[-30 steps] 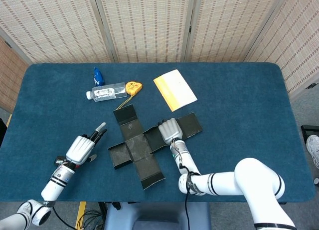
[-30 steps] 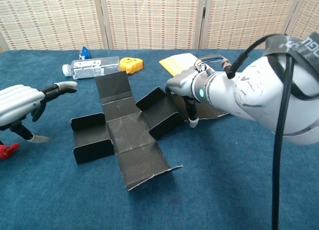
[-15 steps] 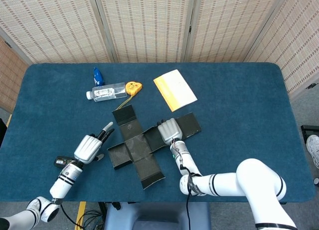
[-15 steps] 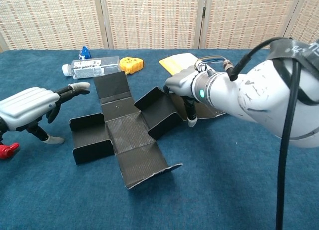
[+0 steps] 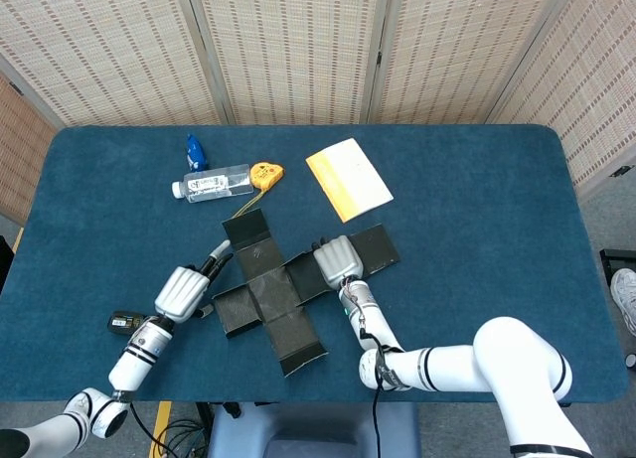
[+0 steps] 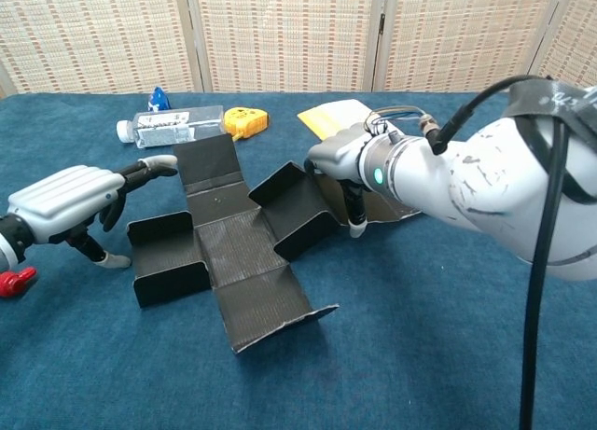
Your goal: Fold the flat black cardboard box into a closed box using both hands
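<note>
The black cardboard box lies unfolded in a cross shape at the front middle of the blue table; in the chest view the box has its right panel tilted up and its left panel's edges raised. My left hand hovers just left of the box's left panel, fingers stretched apart toward the far flap and holding nothing; the chest view shows the left hand the same way. My right hand rests on the box's right side, fingers bent down; in the chest view the right hand has one fingertip at table level beside the raised panel.
A clear water bottle, a yellow tape measure and a blue object lie behind the box. An orange-edged booklet sits at the back right of it. Woven screens stand behind the table.
My left hand has moved right and forward, up to the box's left panel. The right hand has stayed on the right side, and the box has barely shifted.
</note>
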